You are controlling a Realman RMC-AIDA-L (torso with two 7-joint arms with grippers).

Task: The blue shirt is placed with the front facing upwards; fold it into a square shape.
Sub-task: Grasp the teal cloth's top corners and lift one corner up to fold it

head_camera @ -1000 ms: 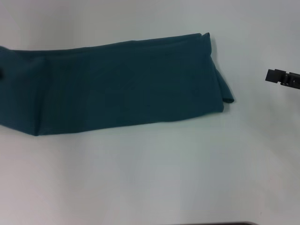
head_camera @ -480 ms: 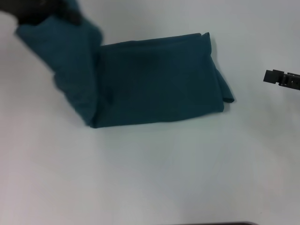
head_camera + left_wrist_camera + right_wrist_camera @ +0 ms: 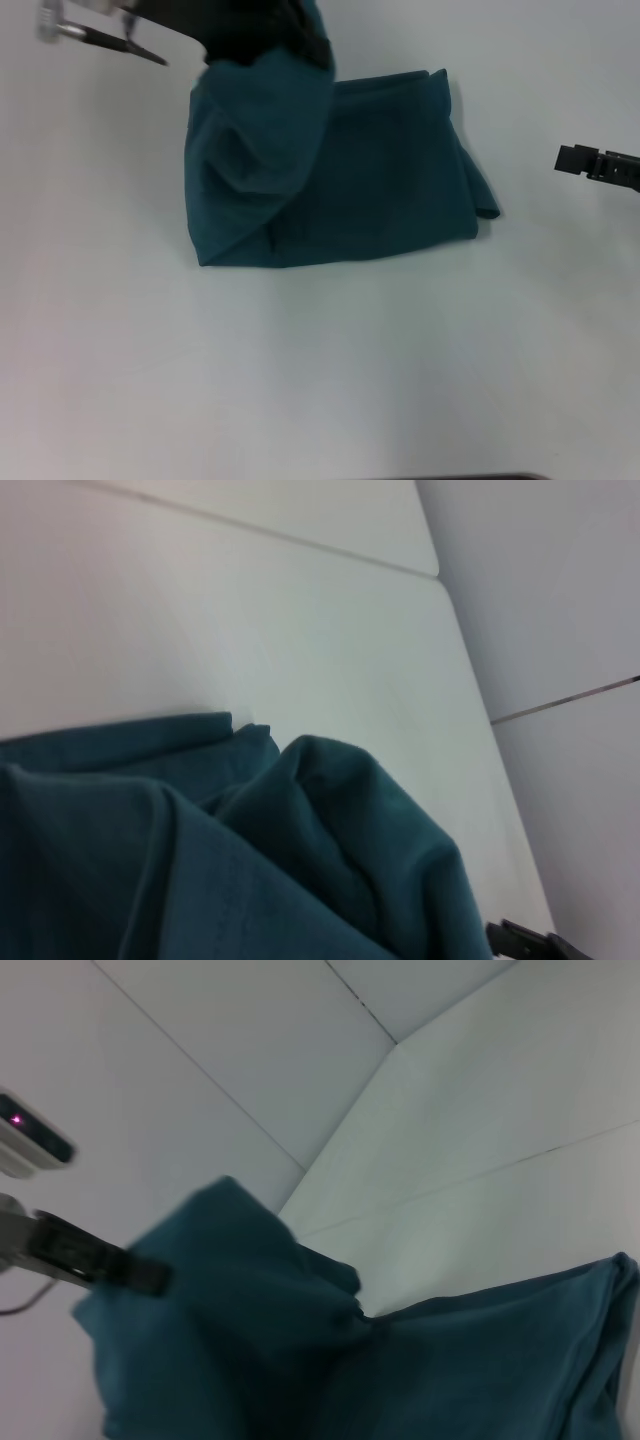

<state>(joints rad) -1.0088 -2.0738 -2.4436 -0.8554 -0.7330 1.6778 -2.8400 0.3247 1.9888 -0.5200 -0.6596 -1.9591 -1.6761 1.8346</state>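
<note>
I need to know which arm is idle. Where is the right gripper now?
In the head view the right gripper hangs at the far right edge over the bare table, clear of the shirt, whose left end the left gripper lifts.

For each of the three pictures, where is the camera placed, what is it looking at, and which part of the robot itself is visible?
Head view: from the robot's head, looking down at the white table and the blue shirt; the left gripper lifts one end, and the right gripper waits aside.
Left wrist view: on the left arm, close over the shirt; the right gripper shows far off.
Right wrist view: on the right arm, looking across the table at the lifted fold and the left arm.
All three views share the shirt.
</note>
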